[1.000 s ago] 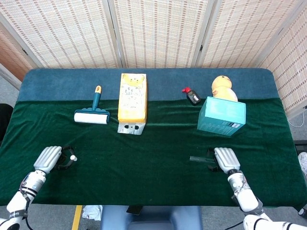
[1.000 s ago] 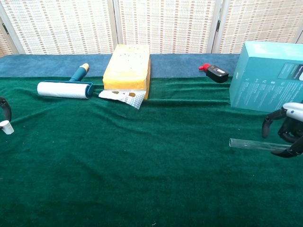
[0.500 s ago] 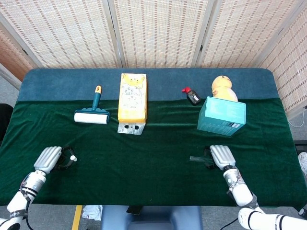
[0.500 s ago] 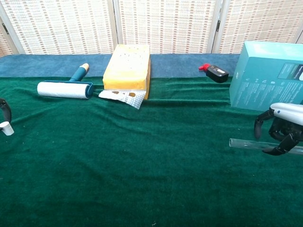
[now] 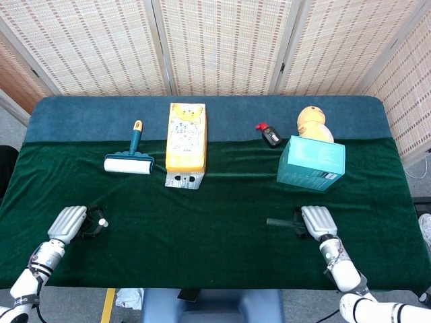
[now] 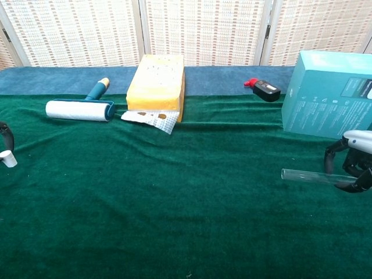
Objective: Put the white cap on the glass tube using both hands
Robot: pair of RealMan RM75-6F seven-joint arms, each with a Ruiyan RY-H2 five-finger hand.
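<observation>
With your right hand [image 6: 353, 164] arched over the glass tube [image 6: 308, 176] lying on the green cloth and not visibly clamped, close evenly near its end, while your left hand [image 5: 67, 223], fingers loosely curled, holds the white cap [image 6: 7, 157] far to the left of it.

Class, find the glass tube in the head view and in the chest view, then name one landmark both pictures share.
Head view: the glass tube lies on the green cloth at lower right, beside the right hand.
Chest view: it lies at the right edge, below the teal box, its right end under the hand's fingers.
Shared landmark: the teal box, behind the tube in both views.
</observation>
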